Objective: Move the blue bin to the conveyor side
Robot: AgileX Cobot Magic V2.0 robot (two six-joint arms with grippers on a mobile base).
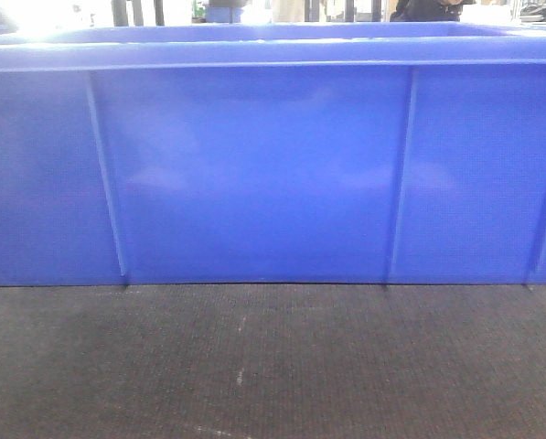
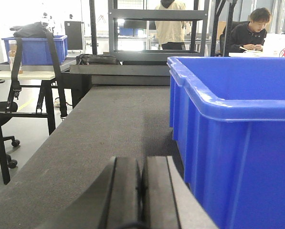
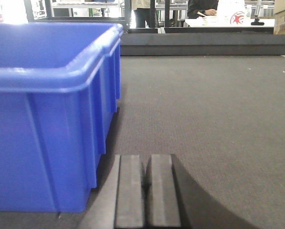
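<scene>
The blue bin [image 1: 254,165] fills the front view, its ribbed long wall facing me, and it rests on the dark woven conveyor side [image 1: 273,366]. In the left wrist view the blue bin [image 2: 237,138] stands just right of my left gripper [image 2: 142,164], which is shut and empty, low over the conveyor side [image 2: 104,124]. From the right wrist, the blue bin [image 3: 51,109] is seen to the left of my right gripper [image 3: 146,162], also shut with nothing in it, above the conveyor side [image 3: 209,109]. Neither gripper touches the bin.
A raised dark ledge [image 3: 204,45] ends the belt at the far side. Left of the belt stands a table with another blue crate [image 2: 35,47], a black bag and straps. A metal rack [image 2: 156,28] and people sit beyond.
</scene>
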